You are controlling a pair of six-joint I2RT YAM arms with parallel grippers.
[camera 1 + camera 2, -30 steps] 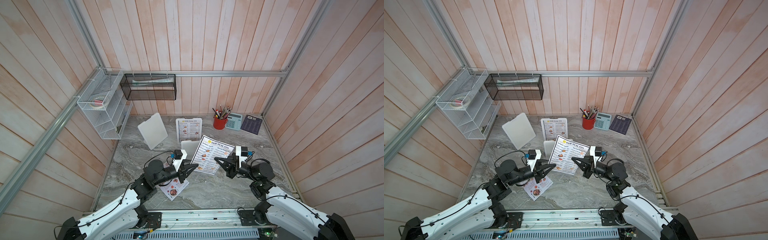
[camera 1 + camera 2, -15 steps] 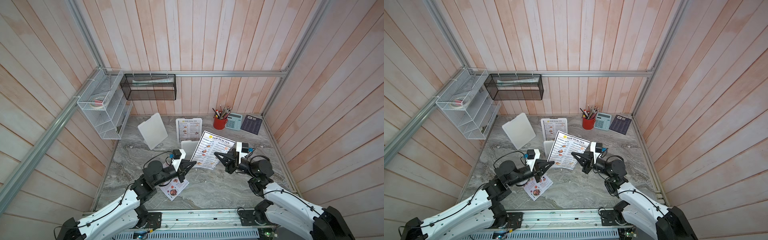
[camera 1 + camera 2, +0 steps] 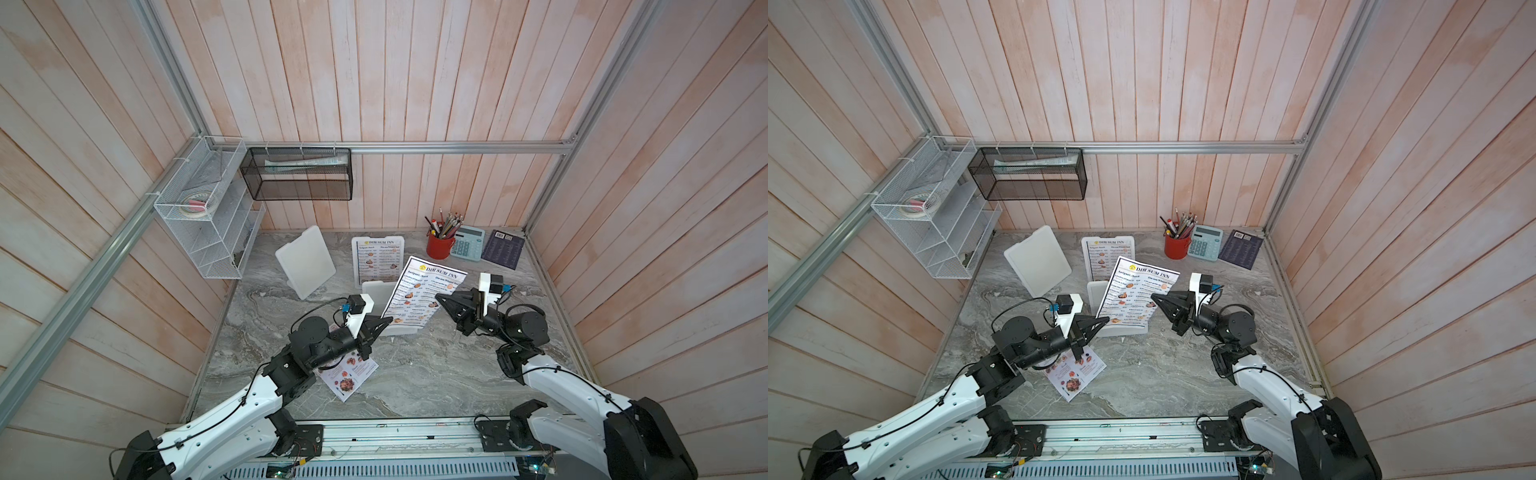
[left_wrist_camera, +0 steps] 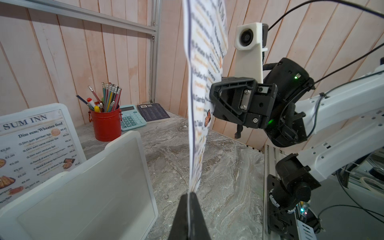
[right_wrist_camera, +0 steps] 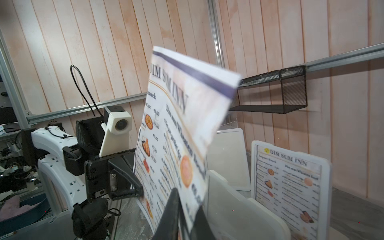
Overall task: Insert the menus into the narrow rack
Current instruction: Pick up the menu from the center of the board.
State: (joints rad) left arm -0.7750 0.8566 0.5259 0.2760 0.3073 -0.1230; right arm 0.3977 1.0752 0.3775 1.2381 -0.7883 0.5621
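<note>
Left pincer (image 4: 190, 195) clamped on menu (image 3: 424, 291) bottom edge | right pincer (image 3: 439, 297) at its side, grip unclear | looks floppy (light, bends easily): pinch edges

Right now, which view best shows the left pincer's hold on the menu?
Left wrist view: up close, the left pincer is shut on the held menu's edge. The right wrist view shows it from the side, at the sheet's edge. In both top views it is small, at the menu's corner.

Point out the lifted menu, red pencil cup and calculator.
lifted menu (image 3: 424, 291), in a top view, sheet's middle
red pencil cup (image 3: 439, 248), in a top view, front wall
calculator (image 3: 464, 249), in a top view, keypad
</note>
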